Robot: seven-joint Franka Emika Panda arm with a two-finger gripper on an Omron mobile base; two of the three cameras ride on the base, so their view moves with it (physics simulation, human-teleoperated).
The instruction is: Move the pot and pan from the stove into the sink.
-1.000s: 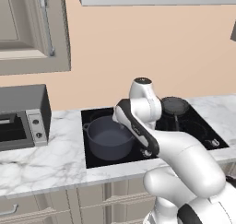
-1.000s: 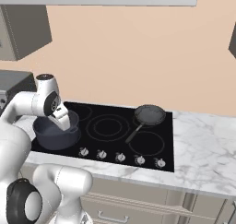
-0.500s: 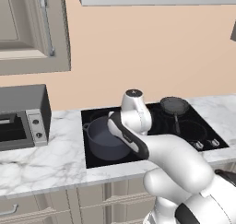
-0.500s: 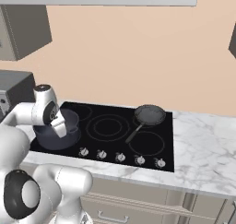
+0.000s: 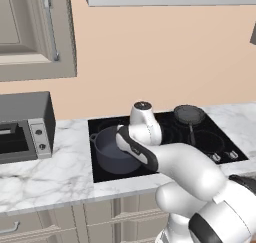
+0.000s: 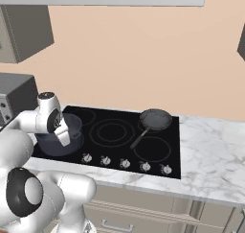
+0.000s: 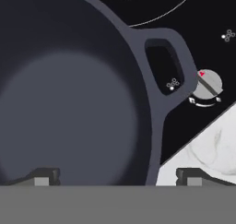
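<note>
The dark blue-grey pot stands on the front left burner of the black stove. In the hand view the pot is large, with one loop handle at the upper right. My gripper is open just above the pot's rim. One fingertip is over the inside and the other is outside it. The small dark pan sits at the stove's back right, its handle pointing forward. The sink is out of view.
A grey microwave stands on the marble counter left of the stove. Silver knobs line the stove's front edge. More marble counter stretches to the right. A hood hangs overhead.
The arm has swung left and lowered the hand onto the pot's near side. The pot and pan have not moved, and the jaws have stayed open.
</note>
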